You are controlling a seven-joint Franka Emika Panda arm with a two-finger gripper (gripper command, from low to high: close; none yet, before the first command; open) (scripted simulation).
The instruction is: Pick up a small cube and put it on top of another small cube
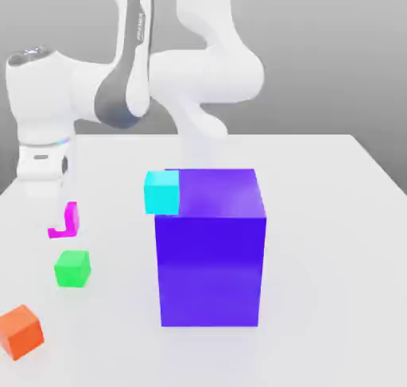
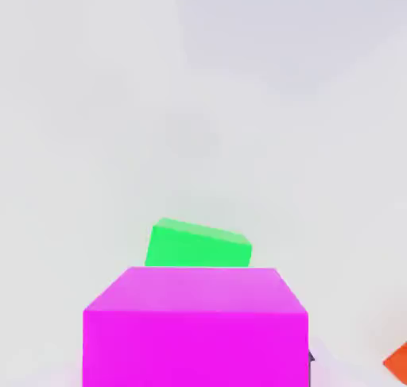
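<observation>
- The gripper (image 1: 62, 218) hangs near the exterior view's left edge, its fingers clamped on the magenta cube (image 1: 67, 222). The cube is off the table (image 1: 334, 242); only an L-shaped sliver of it shows past the translucent fingers.
- In the hand view the magenta cube (image 2: 195, 326) sits close under the camera, with the green cube (image 2: 199, 246) beyond it and lower down. So the held cube is above and slightly short of its target, not yet over it.
- The green cube (image 1: 72, 268) rests on the table just below the gripper, clear of its neighbours.
- Main risk, as I judge it: a release from here drops the magenta cube on the green cube's near edge, and it tips off. The hand needs to be centred first.
- The green cube looks turned a little relative to the held one in the hand view. Misaligned faces leave less overlap, so a small offset matters more.
- A descent that goes too low presses cube on cube and may shove the green one sideways, since it is small and probably light.
- A release from too high lets the cube bounce or slide off.
- The orange cube (image 1: 20, 330) lies near the green one, and its corner shows in the hand view (image 2: 397, 360). A wide sideways correction could brush it.
- The blue block (image 1: 211, 246) and cyan cube (image 1: 162, 191) stand well apart and pose little risk.
</observation>
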